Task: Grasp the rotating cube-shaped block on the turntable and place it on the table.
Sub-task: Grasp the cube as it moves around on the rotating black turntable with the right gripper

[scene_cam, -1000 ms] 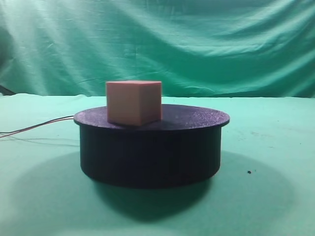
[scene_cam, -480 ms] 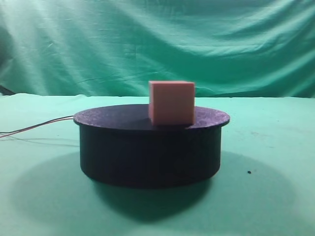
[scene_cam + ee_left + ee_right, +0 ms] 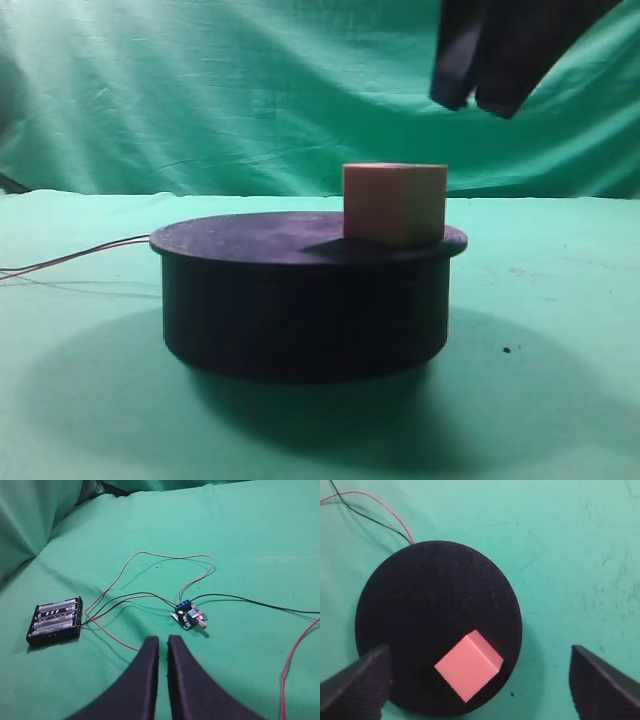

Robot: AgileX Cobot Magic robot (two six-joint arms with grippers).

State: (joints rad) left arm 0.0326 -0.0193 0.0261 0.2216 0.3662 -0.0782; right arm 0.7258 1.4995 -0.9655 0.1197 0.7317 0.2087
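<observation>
Green-clothed table (image 3: 560,330), black turntable (image 3: 300,310) standing on it, right gripper (image 3: 480,680) spread wide above the disc, left gripper (image 3: 163,645) nearly closed and empty over a battery pack (image 3: 54,621), pinkish cube-shaped block (image 3: 394,203) near the disc's right edge.

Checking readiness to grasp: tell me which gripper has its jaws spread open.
The right gripper: fingers wide apart above the cube-shaped block. The left gripper's nearly touch.
</observation>
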